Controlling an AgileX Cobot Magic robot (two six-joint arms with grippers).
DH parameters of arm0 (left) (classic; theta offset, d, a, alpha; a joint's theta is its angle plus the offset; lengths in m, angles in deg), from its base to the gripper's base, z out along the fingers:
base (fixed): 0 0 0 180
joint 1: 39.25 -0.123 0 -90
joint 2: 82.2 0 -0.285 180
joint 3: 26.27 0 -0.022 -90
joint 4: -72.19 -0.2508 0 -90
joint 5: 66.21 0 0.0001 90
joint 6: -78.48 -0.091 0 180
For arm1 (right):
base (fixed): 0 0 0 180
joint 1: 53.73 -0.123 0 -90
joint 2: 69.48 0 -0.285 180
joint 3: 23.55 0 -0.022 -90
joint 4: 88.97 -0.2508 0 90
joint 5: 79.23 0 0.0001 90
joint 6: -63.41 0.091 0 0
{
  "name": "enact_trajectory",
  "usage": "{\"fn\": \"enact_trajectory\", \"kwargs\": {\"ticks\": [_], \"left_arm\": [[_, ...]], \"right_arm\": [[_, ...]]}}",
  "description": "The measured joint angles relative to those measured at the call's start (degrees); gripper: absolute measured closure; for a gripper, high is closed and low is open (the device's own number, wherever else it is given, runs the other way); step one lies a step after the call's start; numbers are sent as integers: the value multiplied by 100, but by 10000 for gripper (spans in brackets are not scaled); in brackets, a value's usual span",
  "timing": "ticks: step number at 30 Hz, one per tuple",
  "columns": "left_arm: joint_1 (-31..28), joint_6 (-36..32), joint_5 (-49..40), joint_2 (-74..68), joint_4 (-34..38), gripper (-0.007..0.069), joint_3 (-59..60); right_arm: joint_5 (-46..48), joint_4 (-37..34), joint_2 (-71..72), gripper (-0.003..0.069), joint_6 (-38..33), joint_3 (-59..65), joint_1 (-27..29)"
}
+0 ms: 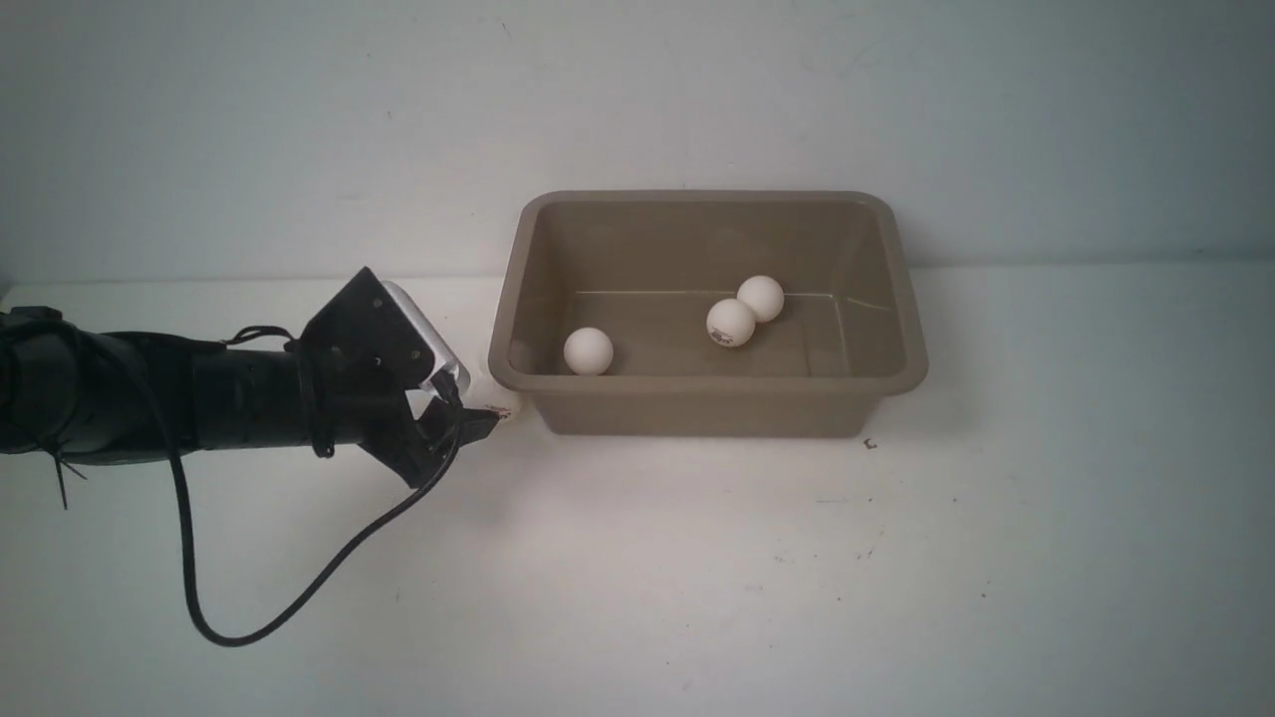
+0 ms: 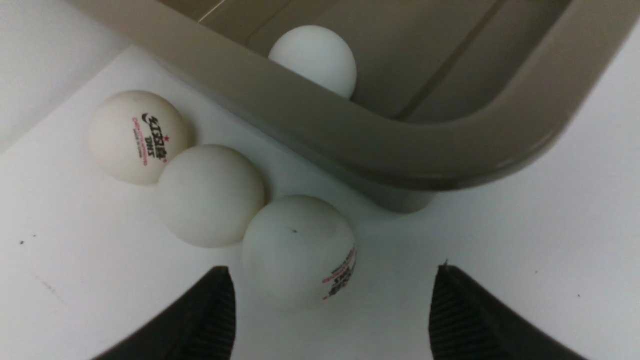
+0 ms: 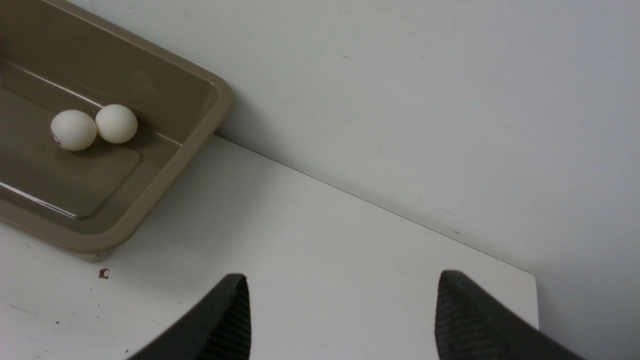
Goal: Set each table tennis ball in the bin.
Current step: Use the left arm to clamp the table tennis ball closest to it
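Front view: the bin (image 1: 697, 383) stands on the table (image 1: 697, 578) with three balls inside. One ball (image 1: 588, 351) lies by its near left corner, and a pair of balls (image 1: 731, 322) touch each other nearer the middle. The left pincer (image 1: 476, 423) is low at the table, just beside the bin's near left corner; its jaws cannot be judged from here. Left wrist view: the jaws are released, set wide, and grasp nothing. Three further balls lie on the table in a touching row along the outside of the bin wall. The nearest ball (image 2: 297, 252) sits just ahead of the jaw tips, closer to one jaw than the other, with the middle ball (image 2: 210, 195) and the far ball (image 2: 136, 136) beyond it. Right wrist view: the right pincer (image 3: 342, 276) hangs released and empty over the table, well apart from the bin. Assessment: the task looks about half done, and the step in hand is the approach to the nearest ball. The next move calls for centring the jaws on it, closing gently without knocking its neighbour, then lifting it over the rim.
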Motion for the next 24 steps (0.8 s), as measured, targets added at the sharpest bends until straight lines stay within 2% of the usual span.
{"fn": "enact_trajectory", "kwargs": {"ticks": [15,24], "left_arm": [[138,447,118,-71,1,157,-78],[232,1108,232,-391,6,157,-492]], "right_arm": [[13,8,0,205,0,0,0],[57,-70,0,205,0,0,0]]}}
